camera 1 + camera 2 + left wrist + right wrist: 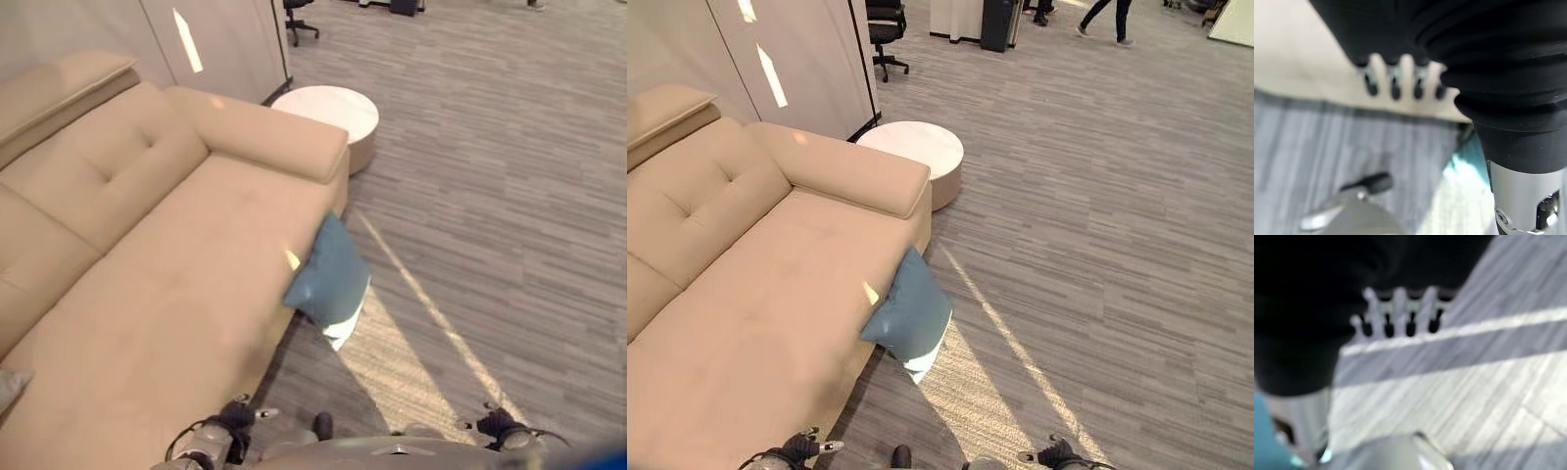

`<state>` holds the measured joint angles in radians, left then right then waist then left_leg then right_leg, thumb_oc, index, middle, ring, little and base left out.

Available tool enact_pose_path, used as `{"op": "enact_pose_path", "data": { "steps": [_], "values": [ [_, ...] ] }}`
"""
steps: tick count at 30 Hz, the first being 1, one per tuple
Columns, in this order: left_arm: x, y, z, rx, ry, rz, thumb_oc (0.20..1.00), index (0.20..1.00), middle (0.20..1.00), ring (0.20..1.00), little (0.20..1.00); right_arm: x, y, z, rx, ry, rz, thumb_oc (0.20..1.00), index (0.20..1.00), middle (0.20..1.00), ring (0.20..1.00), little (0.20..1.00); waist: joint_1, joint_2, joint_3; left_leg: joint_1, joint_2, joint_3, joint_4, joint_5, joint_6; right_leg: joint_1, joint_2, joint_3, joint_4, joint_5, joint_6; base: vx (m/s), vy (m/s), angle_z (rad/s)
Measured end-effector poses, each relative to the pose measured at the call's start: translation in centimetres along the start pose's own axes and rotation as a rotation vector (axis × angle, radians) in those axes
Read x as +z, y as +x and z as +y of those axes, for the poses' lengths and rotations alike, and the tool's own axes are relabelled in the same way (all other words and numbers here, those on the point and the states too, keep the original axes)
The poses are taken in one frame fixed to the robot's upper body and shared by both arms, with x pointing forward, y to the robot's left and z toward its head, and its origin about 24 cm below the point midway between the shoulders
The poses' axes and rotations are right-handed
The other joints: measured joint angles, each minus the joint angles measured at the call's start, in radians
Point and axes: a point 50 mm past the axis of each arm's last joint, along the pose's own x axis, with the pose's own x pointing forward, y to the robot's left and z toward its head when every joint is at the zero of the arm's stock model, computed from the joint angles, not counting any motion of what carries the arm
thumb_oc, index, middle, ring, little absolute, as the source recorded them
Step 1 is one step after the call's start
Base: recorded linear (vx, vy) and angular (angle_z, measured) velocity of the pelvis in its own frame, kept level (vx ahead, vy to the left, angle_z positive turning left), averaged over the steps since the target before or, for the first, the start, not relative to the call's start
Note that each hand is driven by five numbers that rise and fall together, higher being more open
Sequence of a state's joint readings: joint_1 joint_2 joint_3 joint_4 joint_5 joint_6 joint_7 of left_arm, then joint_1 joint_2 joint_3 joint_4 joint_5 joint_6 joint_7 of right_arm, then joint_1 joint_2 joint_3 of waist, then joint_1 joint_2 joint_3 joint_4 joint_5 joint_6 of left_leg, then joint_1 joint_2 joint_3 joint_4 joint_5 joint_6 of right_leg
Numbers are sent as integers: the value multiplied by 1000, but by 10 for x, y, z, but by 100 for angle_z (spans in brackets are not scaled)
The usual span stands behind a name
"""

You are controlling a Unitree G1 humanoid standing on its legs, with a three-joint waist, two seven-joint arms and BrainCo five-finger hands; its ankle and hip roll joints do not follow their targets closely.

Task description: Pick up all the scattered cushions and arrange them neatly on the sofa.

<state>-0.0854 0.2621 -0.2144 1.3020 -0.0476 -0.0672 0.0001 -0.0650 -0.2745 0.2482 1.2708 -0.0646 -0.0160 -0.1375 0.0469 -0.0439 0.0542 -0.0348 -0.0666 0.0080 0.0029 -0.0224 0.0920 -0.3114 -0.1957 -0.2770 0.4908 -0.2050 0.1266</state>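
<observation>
A blue cushion (pixel 328 272) stands on edge on the carpet and leans against the front of the beige sofa (pixel 167 294) near its right armrest (pixel 847 171). Sunlight makes the cushion's lower corner look white. A pale grey corner (pixel 10 385), perhaps another cushion, lies on the seat at the far left. My left hand (pixel 1395 81) hangs low beside the sofa front, fingers straight and holding nothing, with the blue cushion (pixel 1470 161) a little beyond it. My right hand (pixel 1399 312) hangs over bare carpet, fingers straight and holding nothing.
A round white side table (pixel 916 147) stands just past the armrest. Tall pale cabinets (pixel 216 39) line the wall behind the sofa, with an office chair (pixel 884 27) beyond. A person's legs (pixel 1107 18) show far back. Grey carpet (pixel 1097 255) stretches to the right.
</observation>
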Motion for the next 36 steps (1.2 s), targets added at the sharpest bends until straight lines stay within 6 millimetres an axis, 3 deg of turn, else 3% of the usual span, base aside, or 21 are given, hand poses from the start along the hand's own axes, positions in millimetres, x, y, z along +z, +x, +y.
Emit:
{"op": "enact_pose_path", "data": {
  "steps": [3,5,6,7,8,9,11,14,15,18,21,22,25,28,29,31,32,33,34,35,36],
  "values": [
    [5,1,-6,-13,-8,-9,1000,1000,1000,1000,1000,3,1,-3,-7,-1,-10,1000,1000,1000,1000,1000,-9,-1,6,13,13,-32,0,-31,-12,-53,11,-10,-250,151,17,351,-218,27],
    [2,1,-9,-17,-13,1,1000,1000,1000,1000,1000,3,1,-2,-5,-5,-5,1000,1000,1000,1000,1000,-23,-1,7,27,22,-50,2,-52,-33,-46,16,-8,-377,231,27,170,-144,39],
    [-2,0,-7,-13,-12,9,1000,1000,1000,1000,1000,3,0,-1,-3,-5,-5,1000,1000,1000,1000,1000,-31,-18,13,57,23,-68,-2,-70,-58,-11,9,-13,-441,305,26,287,-276,45],
    [-8,-1,-9,-17,-16,22,1000,1000,1000,1000,1000,2,1,-2,-7,-6,-2,1000,1000,1000,1000,1000,-32,-6,13,63,40,-81,-6,-87,-61,-12,16,-13,-424,336,18,341,-331,47],
    [-3,0,-11,-22,-17,10,1000,1000,1000,1000,1000,1,1,-4,-10,-12,0,1000,1000,1000,1000,1000,-36,5,12,69,57,-96,-6,-97,-69,-8,29,-18,-415,336,16,254,-269,51],
    [-5,-1,-18,-35,-26,12,1000,1000,1000,1000,1000,-1,1,-9,-20,-17,5,1000,1000,1000,1000,1000,-39,41,9,95,108,-115,-17,-107,-84,15,72,-43,-401,307,-26,197,-267,48],
    [-11,-2,-21,-42,-31,29,1000,1000,1000,1000,1000,8,2,-14,-34,-17,-22,1000,1000,1000,1000,1000,-31,43,8,91,139,-94,26,-68,-125,45,98,-66,-393,275,-92,154,-295,37],
    [-6,-1,-16,-28,-46,17,1000,1000,1000,1000,1000,19,3,-17,-43,-18,-61,1000,1000,1000,1000,1000,-15,-16,18,10,132,-108,236,-34,-193,125,107,-95,-463,262,-121,32,-240,29],
    [-7,-1,-10,-13,-57,16,1000,1000,1000,1000,1000,23,3,-18,-46,-31,-82,1000,1000,1000,1000,1000,12,-37,21,-48,130,-101,354,-7,-215,154,116,-98,-486,256,-156,80,-259,23],
    [0,0,-7,-6,-74,-9,1000,1000,1000,1000,1000,22,3,-17,-45,-39,-84,1000,1000,1000,1000,1000,28,-64,26,-105,145,-94,481,46,-235,199,131,-136,-507,224,-201,134,-152,32],
    [0,0,-5,-1,-74,-14,1000,1000,1000,1000,1000,13,2,-15,-38,-45,-50,1000,1000,1000,1000,1000,36,-71,33,-126,147,-30,427,19,-227,254,145,-201,-565,214,-184,233,-84,68],
    [2,0,-4,-1,-72,-18,1000,1000,1000,1000,1000,2,1,-13,-33,-49,-23,1000,1000,1000,1000,1000,22,-73,35,-131,126,0,323,10,-230,274,145,-241,-580,217,-175,192,-15,63],
    [-3,-1,-7,-11,-74,-5,1000,1000,1000,1000,1000,-12,-1,-11,-27,-45,20,1000,1000,1000,1000,1000,20,-55,27,-147,94,120,197,22,-206,287,162,-290,-571,190,-133,190,30,55],
    [-12,-2,-13,-21,-82,17,1000,1000,1000,1000,1000,-14,-1,-14,-30,-47,28,1000,1000,1000,1000,1000,30,-19,15,-137,87,124,150,43,-178,287,186,-295,-531,154,-110,209,89,6],
    [-16,-3,-15,-31,-83,29,1000,1000,1000,1000,1000,-18,-2,-13,-26,-47,37,1000,1000,1000,1000,1000,25,6,0,-104,85,88,110,15,-119,285,186,-303,-457,111,-113,241,86,21],
    [-14,-3,-15,-37,-82,26,1000,1000,1000,1000,1000,-21,-2,-12,-22,-44,50,1000,1000,1000,1000,1000,23,14,0,-66,81,59,77,-10,-91,276,156,-311,-349,59,-90,252,112,46],
    [-12,-2,-14,-37,-81,19,1000,1000,1000,1000,1000,-22,-2,-14,-24,-47,53,1000,1000,1000,1000,1000,23,17,-9,-52,68,32,63,-23,-73,236,110,-262,-202,24,-50,112,66,72],
    [-7,-1,-14,-38,-79,7,1000,1000,1000,1000,1000,-20,-2,-17,-30,-54,47,1000,1000,1000,1000,1000,22,21,-7,-41,59,16,55,-11,-53,172,68,-222,-49,10,-46,131,70,97],
    [-3,-1,-9,-28,-76,-3,1000,1000,1000,1000,1000,-18,-2,-15,-26,-60,35,1000,1000,1000,1000,1000,19,15,-10,-27,38,-20,47,1,-33,111,26,-182,80,-18,-15,184,7,90],
    [0,0,-3,-11,-71,-13,1000,1000,1000,1000,1000,-14,-1,-12,-17,-67,19,1000,1000,1000,1000,1000,16,-1,-3,-17,13,-56,51,-1,-20,72,14,-96,143,-37,1,245,-20,94],
    [-3,-1,0,-4,-69,-4,1000,1000,1000,1000,1000,-9,-1,-10,-13,-65,3,1000,1000,1000,1000,1000,14,-6,-5,-14,3,-84,51,-4,-15,68,16,-69,137,-39,-2,158,-57,102]
  ]
}}
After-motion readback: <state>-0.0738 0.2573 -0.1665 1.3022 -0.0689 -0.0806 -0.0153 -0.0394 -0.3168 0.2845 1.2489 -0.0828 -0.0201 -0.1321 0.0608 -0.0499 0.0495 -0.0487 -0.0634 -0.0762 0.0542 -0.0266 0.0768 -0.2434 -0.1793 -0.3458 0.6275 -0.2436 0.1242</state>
